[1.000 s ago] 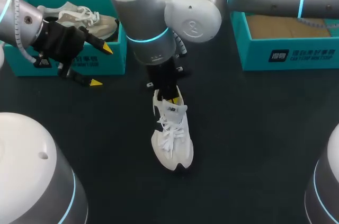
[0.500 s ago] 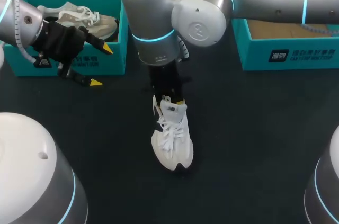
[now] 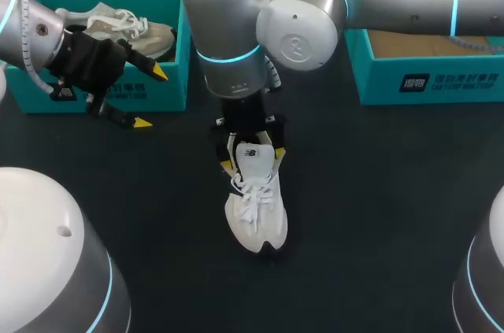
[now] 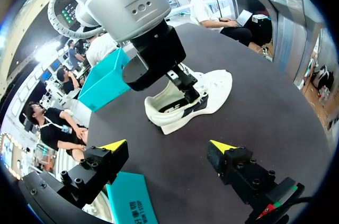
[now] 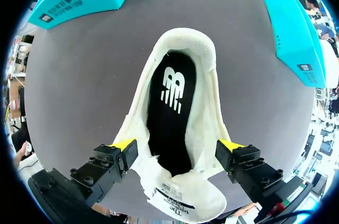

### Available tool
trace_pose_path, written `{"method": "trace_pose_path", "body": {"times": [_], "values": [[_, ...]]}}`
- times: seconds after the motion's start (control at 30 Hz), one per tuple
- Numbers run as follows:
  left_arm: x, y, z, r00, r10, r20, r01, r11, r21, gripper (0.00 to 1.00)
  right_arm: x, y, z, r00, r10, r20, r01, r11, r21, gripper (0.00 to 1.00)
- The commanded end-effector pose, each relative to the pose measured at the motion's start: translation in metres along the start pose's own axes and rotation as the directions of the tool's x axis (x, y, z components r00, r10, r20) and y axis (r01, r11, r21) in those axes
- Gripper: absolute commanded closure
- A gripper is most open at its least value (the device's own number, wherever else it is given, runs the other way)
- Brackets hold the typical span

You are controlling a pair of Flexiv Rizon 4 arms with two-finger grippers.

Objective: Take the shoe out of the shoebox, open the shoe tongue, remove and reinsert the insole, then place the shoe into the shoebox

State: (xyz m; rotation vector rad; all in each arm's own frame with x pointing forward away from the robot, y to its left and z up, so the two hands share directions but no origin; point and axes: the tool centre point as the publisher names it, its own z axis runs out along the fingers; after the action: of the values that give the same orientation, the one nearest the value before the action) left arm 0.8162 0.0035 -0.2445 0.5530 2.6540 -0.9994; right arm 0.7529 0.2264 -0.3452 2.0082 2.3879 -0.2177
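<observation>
A white logo mark stands on the black insole (image 5: 170, 123) inside the shoe (image 5: 212, 118), and the folded-out tongue (image 5: 183, 200) carries a small label with lines of dark print too fine to read; in the head view the tongue shows a small dark logo. The right shoebox (image 3: 472, 65) has a dark square sign and two lines of dark characters on its front wall, and the left shoebox (image 3: 169, 85) has dark print on its front too, none of it sharp enough to make out
</observation>
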Motion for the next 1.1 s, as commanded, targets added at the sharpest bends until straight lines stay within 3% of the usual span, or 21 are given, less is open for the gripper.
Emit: {"method": "trace_pose_path", "body": {"times": [0.03, 0.63, 1.1], "values": [[0.000, -0.001, 0.000, 1.000, 0.000, -0.001, 0.000, 1.000, -0.003, 0.00, -0.001, -0.001, 0.001, 1.000, 0.000, -0.004, 0.000, 1.000, -0.002, 0.00], [0.000, -0.001, 0.000, 1.000, 0.000, -0.001, 0.000, 1.000, -0.003, 0.00, -0.002, -0.001, 0.001, 1.000, 0.000, -0.003, 0.000, 1.000, 0.001, 0.00], [0.000, -0.001, 0.000, 1.000, 0.000, -0.001, 0.000, 1.000, -0.003, 0.00, -0.011, -0.012, -0.025, 0.997, 0.081, 0.010, -0.080, 0.996, -0.036, 0.00]]}}
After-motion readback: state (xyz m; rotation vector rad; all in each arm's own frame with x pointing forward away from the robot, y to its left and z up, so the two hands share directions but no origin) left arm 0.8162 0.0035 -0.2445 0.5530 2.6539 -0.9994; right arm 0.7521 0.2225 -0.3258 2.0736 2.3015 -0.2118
